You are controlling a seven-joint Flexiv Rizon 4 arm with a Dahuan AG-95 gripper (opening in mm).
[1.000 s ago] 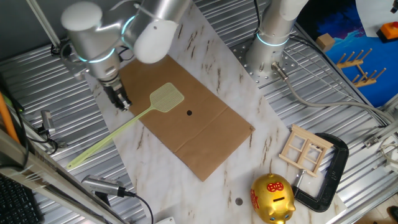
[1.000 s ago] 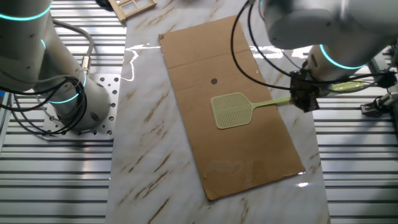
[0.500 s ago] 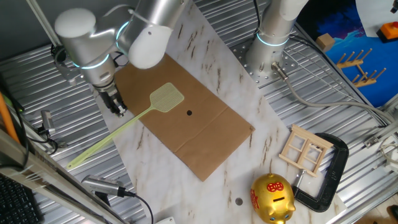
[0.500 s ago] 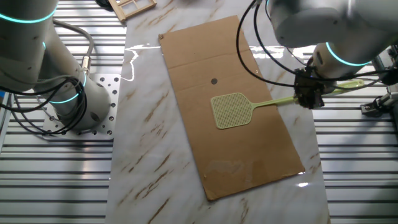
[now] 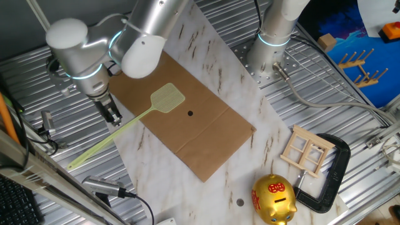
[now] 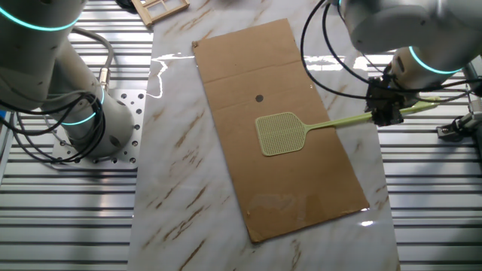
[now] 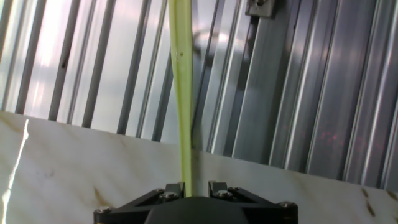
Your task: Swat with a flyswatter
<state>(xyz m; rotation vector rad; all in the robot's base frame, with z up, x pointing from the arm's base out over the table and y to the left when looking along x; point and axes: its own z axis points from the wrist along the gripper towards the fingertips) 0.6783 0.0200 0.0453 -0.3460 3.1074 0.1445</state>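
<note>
Jaws (image 5: 115, 119) slid outward along flyswatter (image 5: 128, 125) handle, toward marble edge

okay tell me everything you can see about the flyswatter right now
The flyswatter is pale yellow-green and looks like plastic, with a long thin flat handle and a small, roughly square mesh head. It lies flat: the head rests on the brown sheet near a small dark dot, and the handle runs off the sheet, across the marble strip and out over the ribbed metal table. The gripper is at the handle, partway along; the hand view shows the handle between its fingers.
</note>
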